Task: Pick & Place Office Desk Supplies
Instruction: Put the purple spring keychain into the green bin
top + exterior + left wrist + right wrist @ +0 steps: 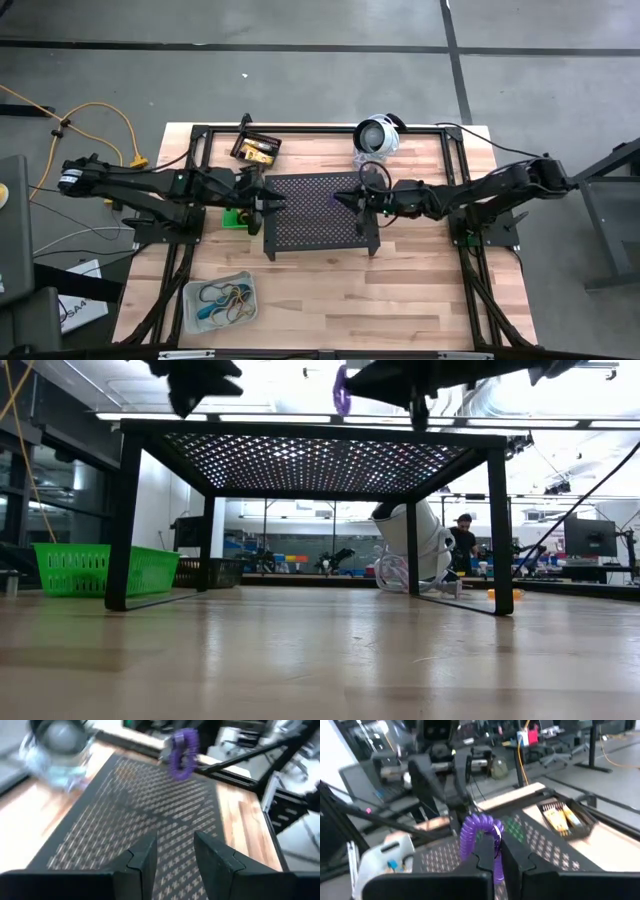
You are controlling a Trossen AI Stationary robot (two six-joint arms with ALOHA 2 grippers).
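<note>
The right claw (496, 851) is clamped on a purple loop (476, 834), held above the stand (315, 205) facing the open, empty left claw (175, 855) (likely a handover), so next the left must close on it.

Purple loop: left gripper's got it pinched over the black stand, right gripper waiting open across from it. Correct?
Sides are swapped. The right gripper is shut on the purple loop above the black stand, as the right wrist view shows. The left gripper is the one waiting open across from it, holding nothing; in the left wrist view the loop hangs well beyond its fingers.
</note>
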